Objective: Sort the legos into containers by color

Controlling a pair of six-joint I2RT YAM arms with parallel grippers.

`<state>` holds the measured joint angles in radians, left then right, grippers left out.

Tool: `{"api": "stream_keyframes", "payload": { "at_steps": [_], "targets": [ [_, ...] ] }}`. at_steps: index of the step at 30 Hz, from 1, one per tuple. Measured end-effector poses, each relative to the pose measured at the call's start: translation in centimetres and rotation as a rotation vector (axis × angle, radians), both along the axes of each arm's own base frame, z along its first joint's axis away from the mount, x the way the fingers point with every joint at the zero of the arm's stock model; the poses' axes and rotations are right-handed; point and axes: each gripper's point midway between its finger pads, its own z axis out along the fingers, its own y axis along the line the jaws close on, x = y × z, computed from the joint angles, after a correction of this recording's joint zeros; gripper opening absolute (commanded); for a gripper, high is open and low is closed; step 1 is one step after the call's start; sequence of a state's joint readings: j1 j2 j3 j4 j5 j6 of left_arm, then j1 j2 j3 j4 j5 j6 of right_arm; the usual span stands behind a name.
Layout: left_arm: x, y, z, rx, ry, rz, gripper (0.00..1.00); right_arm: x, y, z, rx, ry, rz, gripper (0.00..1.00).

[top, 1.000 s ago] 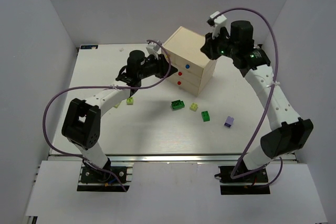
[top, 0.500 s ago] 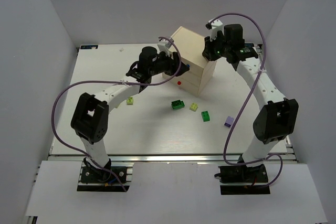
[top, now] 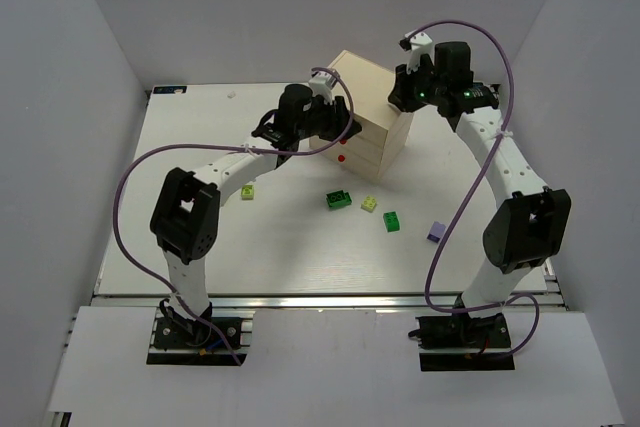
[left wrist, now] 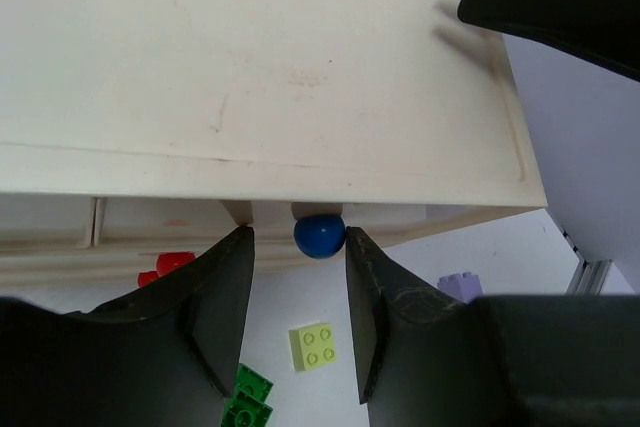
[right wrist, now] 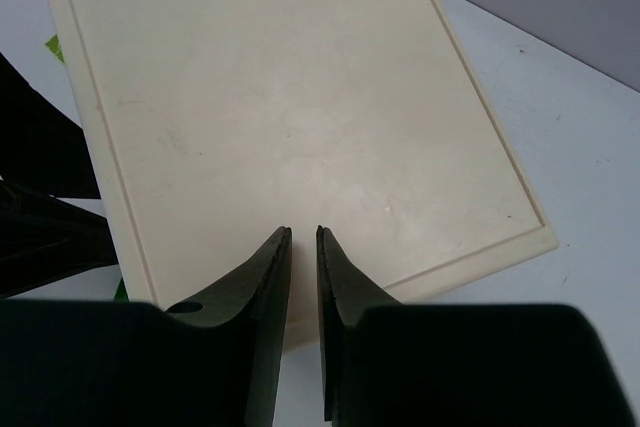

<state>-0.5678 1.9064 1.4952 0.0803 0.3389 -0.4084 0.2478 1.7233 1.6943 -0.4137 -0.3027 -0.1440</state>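
Cream wooden chest (top: pixel 357 89) shows blue knob (left wrist: pixel 319 234) and red knob (left wrist: pixel 175 263).

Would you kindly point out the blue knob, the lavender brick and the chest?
blue knob (left wrist: pixel 319 234), left wrist view, centre of ball.
lavender brick (top: pixel 437 232), top external view, studded top.
chest (right wrist: pixel 280 117), right wrist view, top panel.
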Motion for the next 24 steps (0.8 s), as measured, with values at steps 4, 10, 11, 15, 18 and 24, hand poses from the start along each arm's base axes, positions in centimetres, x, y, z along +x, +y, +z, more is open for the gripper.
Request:
{"api": "stream_keyframes", "payload": {
  "at_steps": [4, 10, 11, 15, 18, 24],
  "targets": [
    [-0.2, -0.3, 0.0, 0.009, 0.007, 0.000, 0.49, 0.0, 0.0, -0.1, 0.008, 0.007, 0.004, 0.21],
    [-0.4, -0.7, 0.2, 0.011, 0.007, -0.001, 0.37, 0.1, 0.2, -0.8, 0.008, 0.025, 0.011, 0.19],
    [-0.4, -0.8, 0.3, 0.011, 0.007, -0.004, 0.36, 0.1, 0.2, -1.0, 0.008, 0.031, 0.012, 0.19],
    [-0.5, -0.9, 0.2, 0.016, 0.010, -0.002, 0.30, 0.1, 0.2, -1.0, 0.007, 0.036, 0.017, 0.18],
    [-0.5, -1.0, 0.2, 0.018, 0.010, 0.001, 0.26, 0.1, 0.2, -1.1, 0.004, 0.037, 0.016, 0.17],
    [-0.5, -0.9, 0.2, 0.025, 0.005, 0.011, 0.23, 0.3, -0.1, -1.2, -0.009, 0.039, 0.002, 0.16]
  ]
}}
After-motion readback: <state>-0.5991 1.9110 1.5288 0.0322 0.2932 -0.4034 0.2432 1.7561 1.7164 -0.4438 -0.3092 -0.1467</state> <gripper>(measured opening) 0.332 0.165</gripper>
